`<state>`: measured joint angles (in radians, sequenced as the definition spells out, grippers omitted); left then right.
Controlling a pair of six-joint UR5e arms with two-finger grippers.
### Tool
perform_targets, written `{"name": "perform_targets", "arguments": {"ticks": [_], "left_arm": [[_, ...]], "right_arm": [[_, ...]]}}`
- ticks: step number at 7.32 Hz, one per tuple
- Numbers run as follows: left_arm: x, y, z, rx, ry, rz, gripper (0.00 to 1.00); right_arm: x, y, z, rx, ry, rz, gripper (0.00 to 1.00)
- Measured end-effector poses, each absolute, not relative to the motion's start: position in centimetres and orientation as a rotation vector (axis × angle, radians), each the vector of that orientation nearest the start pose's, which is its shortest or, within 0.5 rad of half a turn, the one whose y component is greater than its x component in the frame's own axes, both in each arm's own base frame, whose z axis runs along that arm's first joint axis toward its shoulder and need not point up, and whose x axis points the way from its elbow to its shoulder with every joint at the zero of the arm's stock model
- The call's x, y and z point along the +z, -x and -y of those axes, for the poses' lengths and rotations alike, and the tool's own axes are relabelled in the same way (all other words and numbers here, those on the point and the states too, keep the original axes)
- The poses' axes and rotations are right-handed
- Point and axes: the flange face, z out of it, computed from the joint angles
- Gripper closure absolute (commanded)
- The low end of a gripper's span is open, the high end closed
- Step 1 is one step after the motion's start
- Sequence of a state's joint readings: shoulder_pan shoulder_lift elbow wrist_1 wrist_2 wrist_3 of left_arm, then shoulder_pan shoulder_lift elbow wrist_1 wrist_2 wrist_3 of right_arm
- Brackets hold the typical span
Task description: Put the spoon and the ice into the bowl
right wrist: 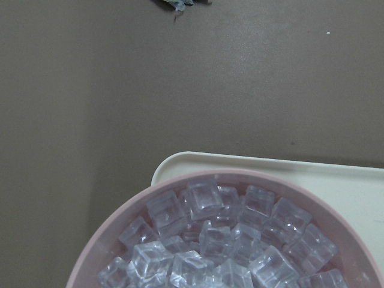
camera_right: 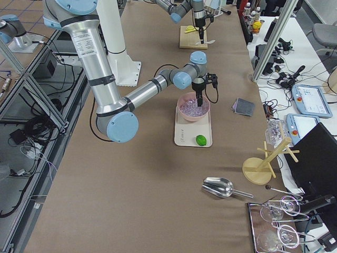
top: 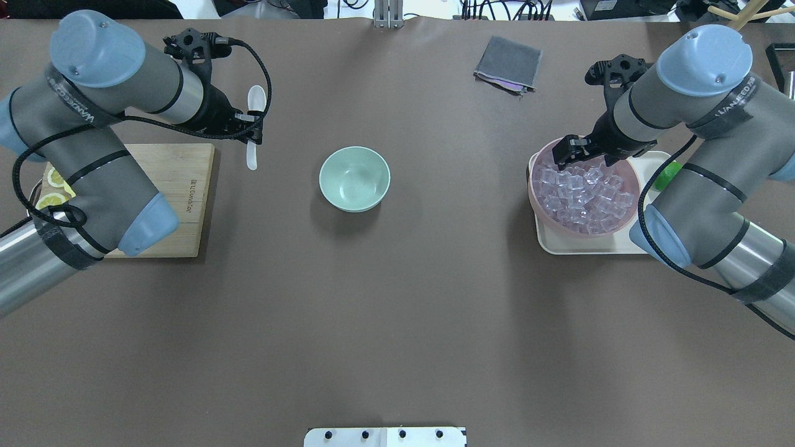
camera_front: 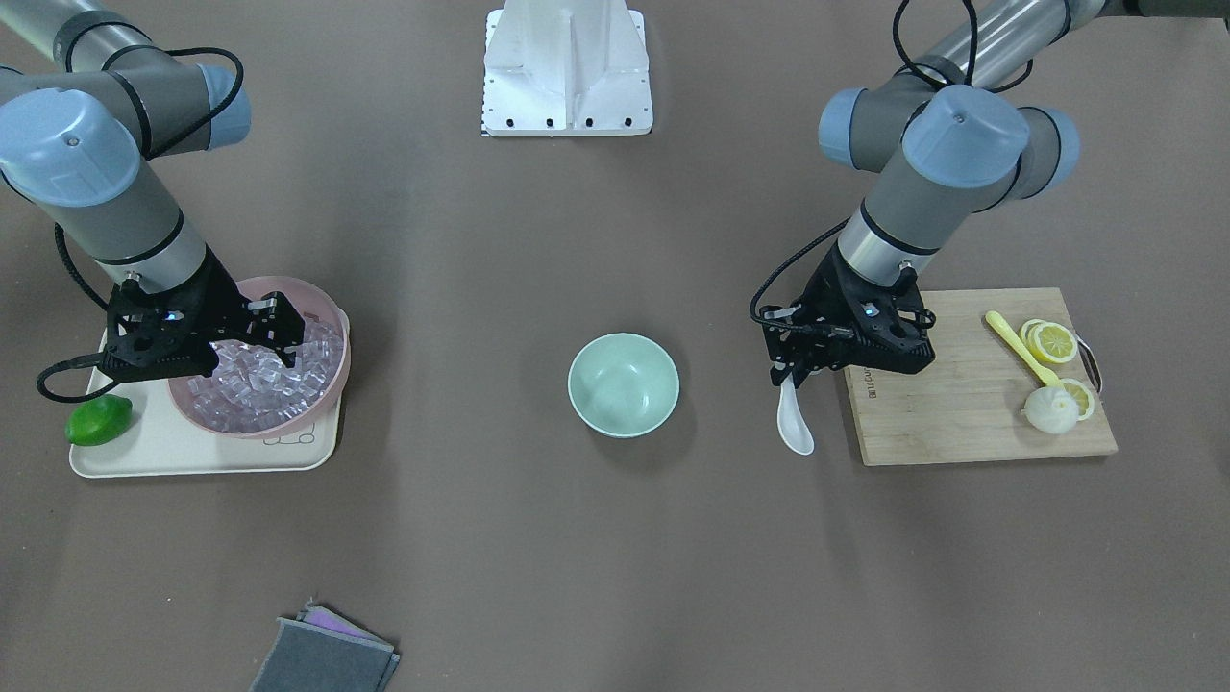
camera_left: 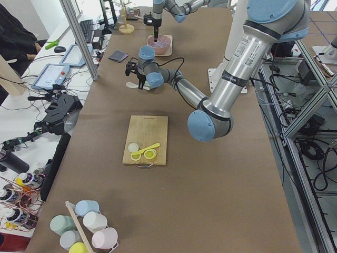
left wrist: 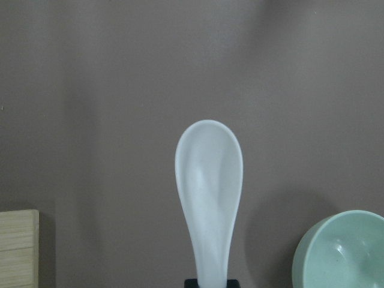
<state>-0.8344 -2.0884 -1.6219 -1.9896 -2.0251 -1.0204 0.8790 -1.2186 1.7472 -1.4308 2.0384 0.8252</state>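
My left gripper (camera_front: 788,373) is shut on the handle of the white spoon (camera_front: 796,425) and holds it above the table, between the cutting board and the mint-green bowl (camera_front: 623,384). The spoon (top: 256,99) is left of the bowl (top: 354,179) in the overhead view. In the left wrist view its scoop (left wrist: 209,180) points away, with the bowl (left wrist: 343,252) at the lower right. The bowl's inside is bare. My right gripper (camera_front: 286,338) looks open, just above the clear ice cubes (camera_front: 259,384) heaped in the pink bowl (camera_front: 344,358). The ice (right wrist: 210,240) fills the right wrist view's lower part.
The pink bowl (top: 584,234) stands on a cream tray (camera_front: 192,452) with a lime (camera_front: 99,420). A wooden cutting board (camera_front: 961,404) carries lemon slices (camera_front: 1050,341) and a yellow utensil (camera_front: 1019,348). Grey cloths (camera_front: 327,658) lie at the far edge.
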Motion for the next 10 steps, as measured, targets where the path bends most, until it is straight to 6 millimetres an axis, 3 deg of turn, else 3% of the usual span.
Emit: {"name": "perform_targets", "arguments": {"ticks": [7,8,10], "left_arm": [[27.9,-39.6,55.3,-0.027,-0.301,-1.015,1.0],[27.9,-39.6,55.3,-0.027,-0.301,-1.015,1.0],[27.9,-39.6,55.3,-0.028,-0.301,-1.015,1.0]], "right_arm": [[38.5,35.3,52.6,-0.033,-0.155,0.741,0.19],[38.7,35.8,52.3,-0.037,-0.159,0.731,0.25],[38.8,36.2,52.1,-0.039,-0.161,0.724,0.48]]}}
